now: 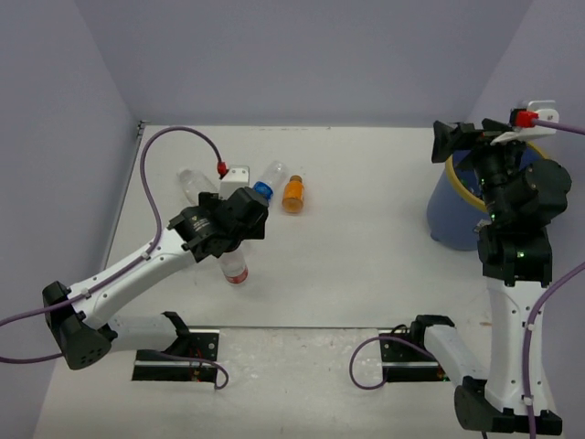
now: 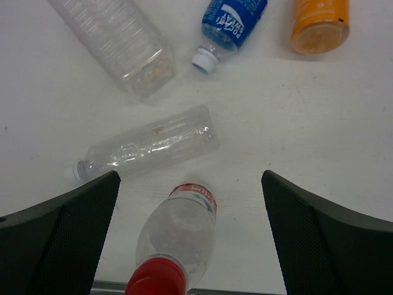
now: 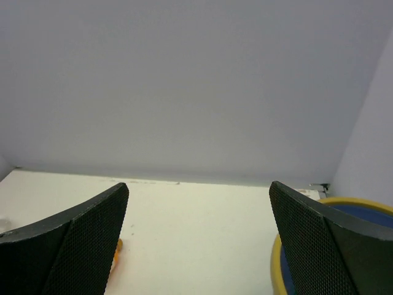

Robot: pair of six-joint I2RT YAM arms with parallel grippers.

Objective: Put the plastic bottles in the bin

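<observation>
- Beneath my left gripper (image 2: 189, 178), jaws fully spread and empty, lies the red-capped bottle (image 2: 178, 236), with a clear bottle (image 2: 147, 144) just beyond it.
- I judge it light, thin-walled, slick and prone to roll; grip across mid-body.
- My right gripper (image 3: 199, 184), also wide and empty, hangs beside the bin (image 3: 344, 203), far right.
- Left wrist view shows how the bottles lie; overhead, the left gripper partly covers them.

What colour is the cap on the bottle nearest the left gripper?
The cap is red; the left wrist view shows it best.
</observation>
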